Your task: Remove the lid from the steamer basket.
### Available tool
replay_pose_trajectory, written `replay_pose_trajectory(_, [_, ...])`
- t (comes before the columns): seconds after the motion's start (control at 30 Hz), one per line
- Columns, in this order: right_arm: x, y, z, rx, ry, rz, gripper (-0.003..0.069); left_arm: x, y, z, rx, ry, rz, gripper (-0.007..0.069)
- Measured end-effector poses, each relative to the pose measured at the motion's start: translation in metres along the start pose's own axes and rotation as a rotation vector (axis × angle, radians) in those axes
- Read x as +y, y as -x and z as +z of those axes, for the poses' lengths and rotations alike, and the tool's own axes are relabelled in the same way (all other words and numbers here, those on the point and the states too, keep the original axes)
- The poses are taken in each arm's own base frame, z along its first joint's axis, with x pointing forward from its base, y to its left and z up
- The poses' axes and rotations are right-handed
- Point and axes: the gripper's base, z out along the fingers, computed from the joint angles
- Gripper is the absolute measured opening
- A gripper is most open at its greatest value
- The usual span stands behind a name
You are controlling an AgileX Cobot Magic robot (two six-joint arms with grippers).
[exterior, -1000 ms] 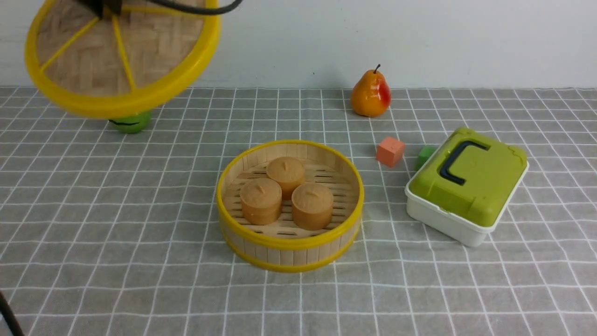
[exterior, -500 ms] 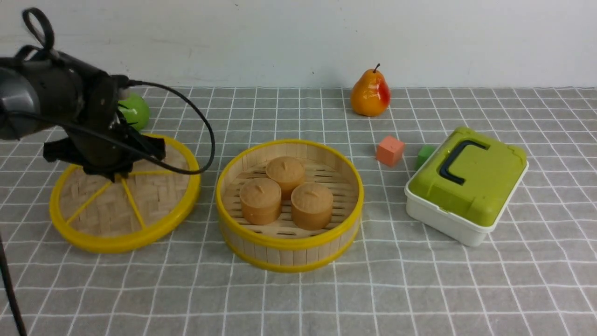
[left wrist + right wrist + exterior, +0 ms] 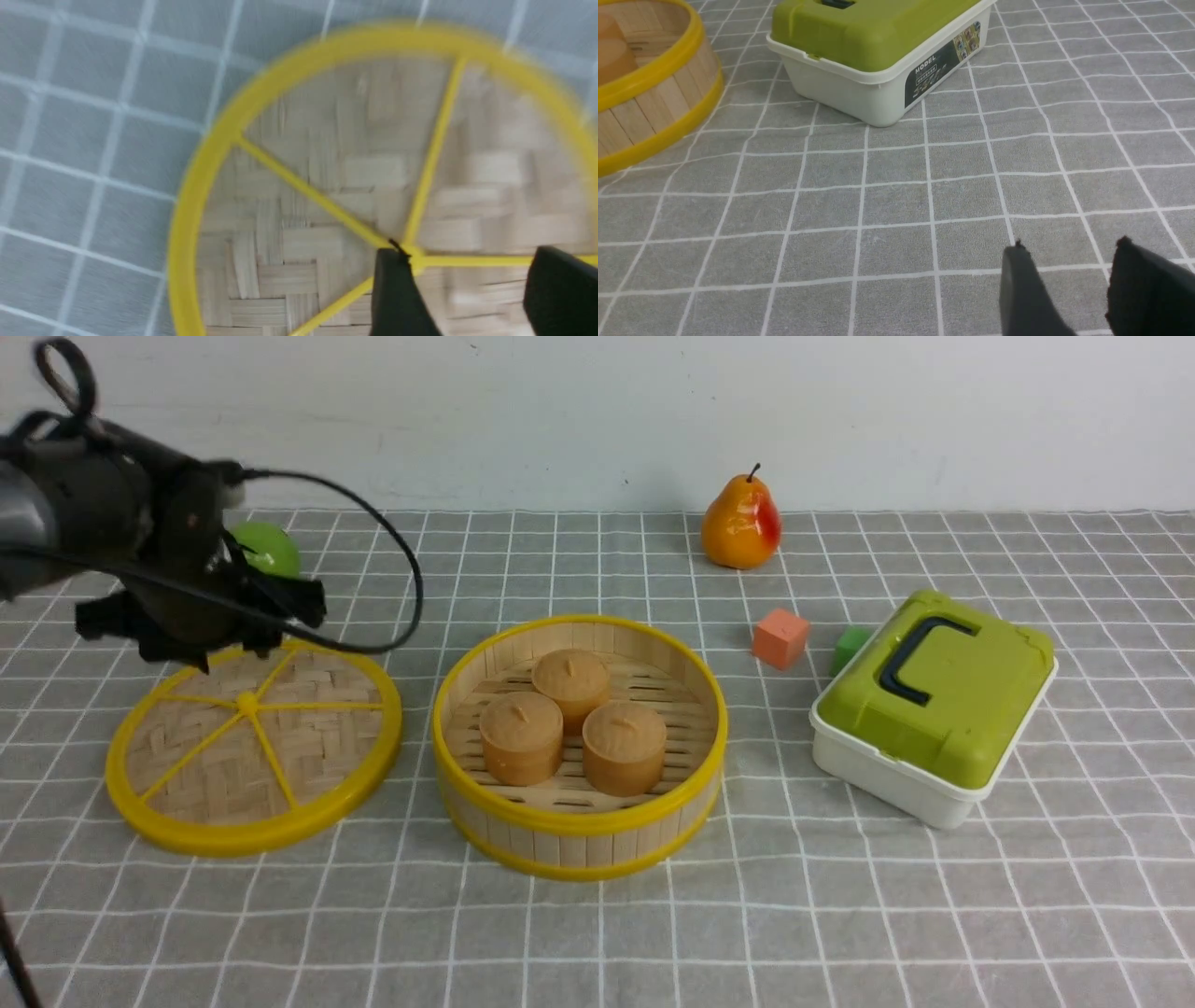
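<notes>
Beside the uncovered steamer basket (image 3: 579,845), the lid (image 3: 280,756) lies flat, set aside — left gripper (image 3: 467,266) hovers above, jaws parted, empty.

You are looking at a surface (image 3: 840,915) covered in grey cloth with a white grid. The lid (image 3: 254,747) lies flat on it at the left, just beside the steamer basket (image 3: 579,821) in the middle. To the right sits a white box with a green top (image 3: 934,705), with a green cube (image 3: 848,647) and an orange cube (image 3: 781,638) near it. A pear (image 3: 742,523) and a green round object (image 3: 271,551) sit at the back.
</notes>
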Motion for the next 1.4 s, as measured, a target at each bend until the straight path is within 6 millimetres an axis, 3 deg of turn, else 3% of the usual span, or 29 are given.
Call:
replay_pose_trajectory(0.03, [0.000,0.000,0.000,0.000,0.000,0.000,0.0241,0.002,0.008,-0.023,-0.047,-0.021,-0.012,0.0389])
replay_pose_trajectory(0.07, [0.000,0.000,0.000,0.000,0.000,0.000,0.0241,0.004,0.011,-0.033,-0.067,-0.031,-0.016,0.0389])
replay_pose_trajectory(0.1, [0.000,0.000,0.000,0.000,0.000,0.000,0.0241,0.009,0.020,-0.076,-0.151,-0.073,-0.038,0.0382])
replay_pose_trajectory(0.17, [0.000,0.000,0.000,0.000,0.000,0.000,0.0241,0.018,0.024,-0.133,-0.266,-0.142,-0.062,0.0347])
replay_pose_trajectory(0.2, [0.000,0.000,0.000,0.000,0.000,0.000,0.0241,0.019,0.024,-0.139,-0.280,-0.151,-0.068,0.0341])
replay_pose_trajectory(0.23, [0.000,0.000,0.000,0.000,0.000,0.000,0.0241,0.027,0.020,-0.178,-0.368,-0.210,-0.073,0.0288])
replay_pose_trajectory(0.33, [0.000,0.000,0.000,0.000,0.000,0.000,0.0241,0.047,-0.008,-0.246,-0.518,-0.308,-0.059,0.0158])
replay_pose_trajectory(0.37, [0.000,0.000,0.000,0.000,0.000,0.000,0.0241,0.050,-0.013,-0.253,-0.531,-0.313,-0.051,0.0149])
replay_pose_trajectory(0.4, [0.000,0.000,0.000,0.000,0.000,0.000,0.0241,0.058,-0.033,-0.272,-0.562,-0.345,-0.038,0.0083])
replay_pose_trajectory(0.47, [0.000,0.000,0.000,0.000,0.000,0.000,0.0241,0.070,-0.066,-0.287,-0.585,-0.373,-0.012,-0.0001])
replay_pose_trajectory(0.6, [0.000,0.000,0.000,0.000,0.000,0.000,0.0241,0.085,-0.123,-0.289,-0.609,-0.418,0.008,-0.0013])
replay_pose_trajectory(0.67, [0.000,0.000,0.000,0.000,0.000,0.000,0.0241,0.091,-0.151,-0.278,-0.587,-0.430,0.006,-0.0013])
replay_pose_trajectory(0.7, [0.000,0.000,0.000,0.000,0.000,0.000,0.0241,0.091,-0.155,-0.273,-0.572,-0.430,0.006,-0.0013])
replay_pose_trajectory(0.73, [0.000,0.000,0.000,0.000,0.000,0.000,0.0241,0.095,-0.177,-0.263,-0.549,-0.440,-0.003,-0.0013])
replay_pose_trajectory(0.83, [0.000,0.000,0.000,0.000,0.000,0.000,0.0241,0.101,-0.215,-0.241,-0.507,-0.444,-0.012,-0.0013])
replay_pose_trajectory(0.97, [0.000,0.000,0.000,0.000,0.000,0.000,0.0241,0.107,-0.253,-0.216,-0.476,-0.440,-0.014,-0.0013])
replay_pose_trajectory(1.2, [0.000,0.000,0.000,0.000,0.000,0.000,0.0241,0.112,-0.292,-0.178,-0.397,-0.414,-0.004,-0.0013])
replay_pose_trajectory(1.4, [0.000,0.000,0.000,0.000,0.000,0.000,0.0241,0.114,-0.292,-0.173,-0.474,-0.380,0.033,-0.0013])
